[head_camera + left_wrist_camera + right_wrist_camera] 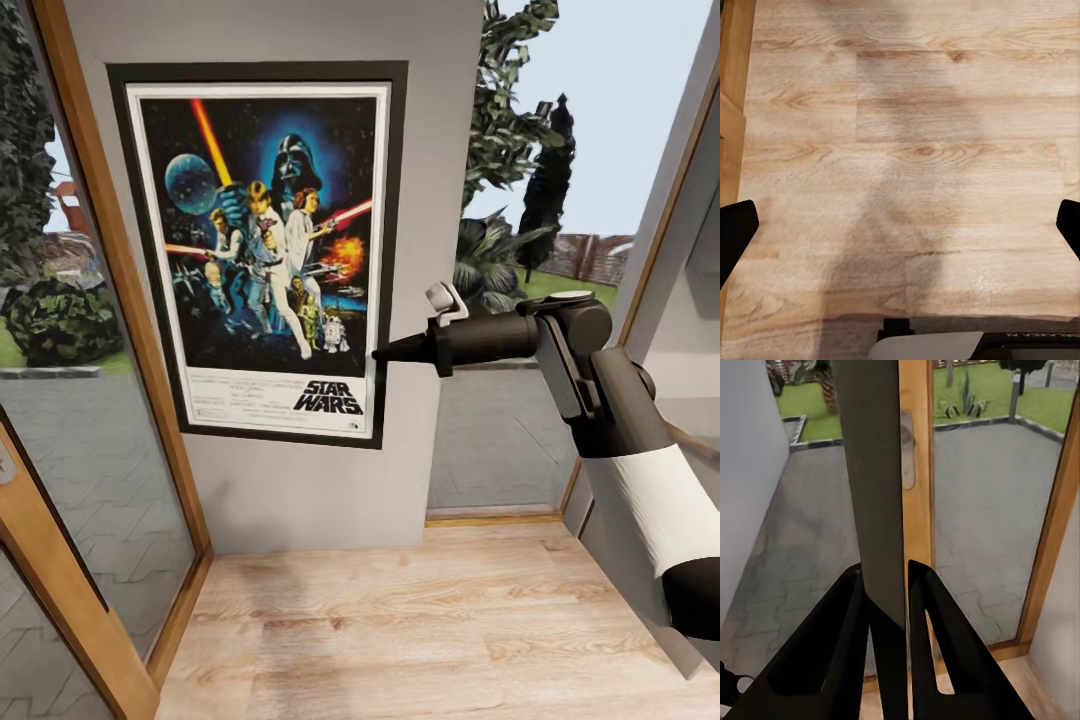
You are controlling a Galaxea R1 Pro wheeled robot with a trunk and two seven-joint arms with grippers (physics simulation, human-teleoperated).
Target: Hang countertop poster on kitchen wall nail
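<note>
The black-framed Star Wars poster (262, 250) lies flat against a narrow light grey wall panel (300, 490), upright, its lettering at the bottom. My right gripper (385, 353) reaches in from the right and is shut on the poster's right frame edge. In the right wrist view that edge (874, 472) runs as a dark strip between the two black fingers (840, 637). Any wall nail is hidden behind the poster, and the kitchen countertop is out of view. My left gripper (900, 225) points down at the wooden floor, open, with nothing between its fingers.
A wood-framed glass door (110, 400) stands at the left of the wall panel, and a glass pane (500, 440) at its right looks onto a paved yard. Light plank floor (400, 620) stretches below. A door handle plate (907, 450) shows beyond the poster's edge.
</note>
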